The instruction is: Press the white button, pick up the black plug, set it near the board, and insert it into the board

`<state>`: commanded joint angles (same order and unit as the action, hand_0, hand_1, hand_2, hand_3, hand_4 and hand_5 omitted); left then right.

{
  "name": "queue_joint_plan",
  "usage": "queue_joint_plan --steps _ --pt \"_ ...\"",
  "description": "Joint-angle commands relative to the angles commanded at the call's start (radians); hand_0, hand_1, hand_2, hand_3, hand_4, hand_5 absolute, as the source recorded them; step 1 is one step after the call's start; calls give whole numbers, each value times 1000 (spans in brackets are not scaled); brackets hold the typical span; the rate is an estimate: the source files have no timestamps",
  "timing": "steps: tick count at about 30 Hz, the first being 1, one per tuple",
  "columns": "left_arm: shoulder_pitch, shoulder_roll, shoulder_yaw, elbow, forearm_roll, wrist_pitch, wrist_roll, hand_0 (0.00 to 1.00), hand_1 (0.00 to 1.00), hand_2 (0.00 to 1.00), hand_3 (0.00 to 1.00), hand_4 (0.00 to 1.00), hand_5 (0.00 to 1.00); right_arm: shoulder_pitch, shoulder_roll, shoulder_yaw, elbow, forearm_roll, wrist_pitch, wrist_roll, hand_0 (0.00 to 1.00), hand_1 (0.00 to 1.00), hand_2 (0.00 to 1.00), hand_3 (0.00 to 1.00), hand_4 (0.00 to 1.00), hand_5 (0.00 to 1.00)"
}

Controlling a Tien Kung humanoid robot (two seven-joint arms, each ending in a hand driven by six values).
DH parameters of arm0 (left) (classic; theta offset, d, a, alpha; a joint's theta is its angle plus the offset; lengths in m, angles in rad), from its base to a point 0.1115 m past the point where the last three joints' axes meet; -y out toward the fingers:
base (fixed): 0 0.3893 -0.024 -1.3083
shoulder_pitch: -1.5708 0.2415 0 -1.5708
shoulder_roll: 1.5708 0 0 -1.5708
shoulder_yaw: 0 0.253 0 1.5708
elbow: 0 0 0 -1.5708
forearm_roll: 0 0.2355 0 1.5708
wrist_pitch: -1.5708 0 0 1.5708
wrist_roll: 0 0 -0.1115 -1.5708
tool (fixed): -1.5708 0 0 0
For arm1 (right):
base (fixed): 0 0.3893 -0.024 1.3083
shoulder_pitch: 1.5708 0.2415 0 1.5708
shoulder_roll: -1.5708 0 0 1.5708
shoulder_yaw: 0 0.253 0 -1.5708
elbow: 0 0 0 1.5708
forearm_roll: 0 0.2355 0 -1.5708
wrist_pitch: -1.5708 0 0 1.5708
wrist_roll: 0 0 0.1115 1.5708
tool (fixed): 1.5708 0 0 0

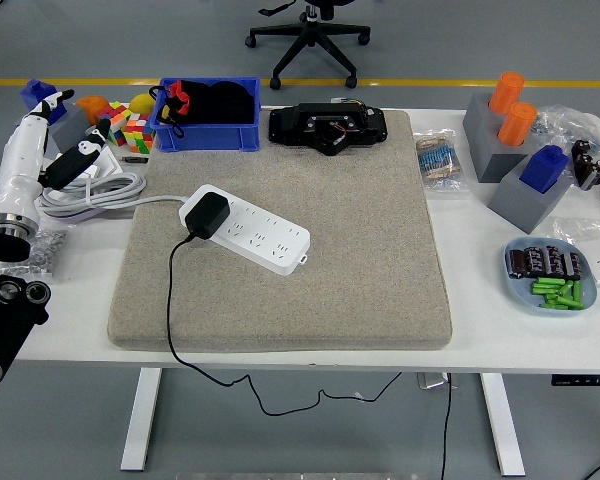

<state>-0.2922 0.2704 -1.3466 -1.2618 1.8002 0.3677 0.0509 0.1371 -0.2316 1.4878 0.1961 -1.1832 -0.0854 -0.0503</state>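
Evidently insertion is complete: the black plug [207, 215] sits in the white plastic power board [248, 228], well right of the left hand's [42, 140] relaxed, empty fingers [75, 160]; nothing remains.

grey mat [360, 250], blue bin [208, 128] (far edge) — office chair [315, 35]

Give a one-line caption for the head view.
Black plug seated in white power strip on grey mat; left hand open at table edge.
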Motion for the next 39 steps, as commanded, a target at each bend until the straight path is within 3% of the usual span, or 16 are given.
queue_joint_plan --steps 18,22,30,39 --pt "1 -5 -52 -17 2 3 -2 998 980 921 877 776 704 30 6 8 -5 -14 3 -1 618 590 584 580 644 378" --pt "-6 7 -40 -20 2 5 -2 998 980 921 877 776 704 43 -3 -19 -4 -5 4 -1 618 590 584 580 644 378" --pt "36 0 -45 -34 2 3 1 998 980 920 876 774 705 13 -7 3 -5 -18 3 1 617 590 585 580 645 381" --pt "27 3 -46 -42 2 2 2 998 980 919 875 773 704 18 -2 7 -6 -20 5 -1 616 590 585 581 645 382"
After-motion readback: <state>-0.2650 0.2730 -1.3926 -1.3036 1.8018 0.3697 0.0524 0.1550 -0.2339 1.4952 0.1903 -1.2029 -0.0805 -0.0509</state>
